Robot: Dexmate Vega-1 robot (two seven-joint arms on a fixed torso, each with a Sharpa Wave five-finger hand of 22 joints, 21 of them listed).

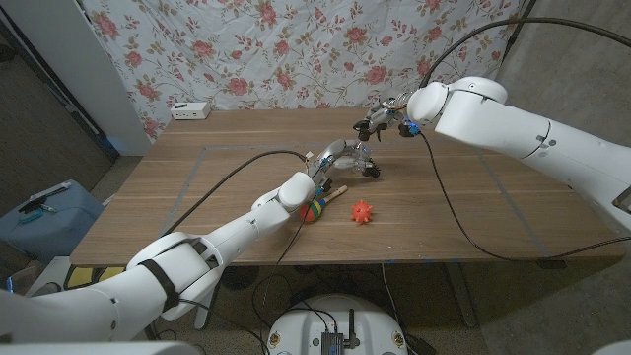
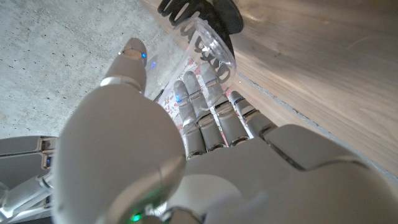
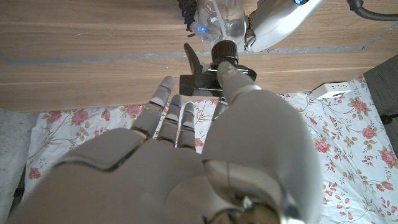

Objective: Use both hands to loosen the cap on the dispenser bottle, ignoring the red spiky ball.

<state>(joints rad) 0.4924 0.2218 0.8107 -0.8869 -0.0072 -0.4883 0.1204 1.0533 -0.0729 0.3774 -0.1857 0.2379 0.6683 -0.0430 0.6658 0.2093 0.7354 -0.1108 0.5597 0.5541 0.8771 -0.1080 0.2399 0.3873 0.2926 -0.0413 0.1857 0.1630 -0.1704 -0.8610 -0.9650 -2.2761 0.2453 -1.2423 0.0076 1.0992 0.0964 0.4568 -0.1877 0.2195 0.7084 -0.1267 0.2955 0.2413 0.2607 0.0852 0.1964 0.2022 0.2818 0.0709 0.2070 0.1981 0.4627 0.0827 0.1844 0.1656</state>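
The clear dispenser bottle [image 1: 361,158] stands at the table's middle, topped by a black cap [image 3: 224,51] and a black pump head [image 3: 199,81]. My left hand [image 1: 338,158] grips the bottle's body; its fingers [image 2: 205,112] wrap the clear plastic wall [image 2: 208,46]. My right hand [image 1: 383,120] reaches in from above and pinches the pump top, with its thumb [image 3: 239,81] against the cap and the fingers [image 3: 171,109] behind the pump head. The red spiky ball [image 1: 362,211] lies on the table nearer the front, apart from both hands.
A multi-coloured maraca with a wooden handle lies beside my left forearm. A white power strip [image 1: 190,110] sits at the table's far left edge. A floral cloth [image 1: 296,49] hangs behind the table.
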